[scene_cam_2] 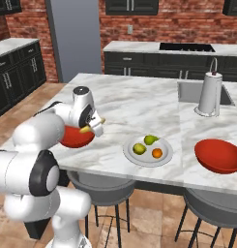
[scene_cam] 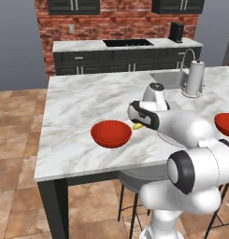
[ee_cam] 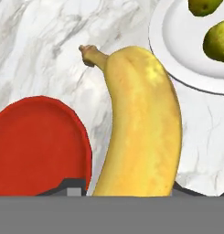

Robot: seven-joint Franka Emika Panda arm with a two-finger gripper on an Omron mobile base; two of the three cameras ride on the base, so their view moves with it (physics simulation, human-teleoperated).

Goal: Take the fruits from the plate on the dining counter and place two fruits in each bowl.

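One curved yellow banana (ee_cam: 141, 123) sits clamped in our gripper (scene_cam_2: 93, 125), just right of the near glossy red bowl (scene_cam: 111, 133); we should centre above the bowl before letting go.

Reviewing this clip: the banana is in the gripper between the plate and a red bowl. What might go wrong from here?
1. The banana hangs over bare marble beside the near bowl, not above it; released now, it would likely land on the dining counter.
2. It juts well past the gripper, so a swing might knock the bowl rim or loosen the hold.
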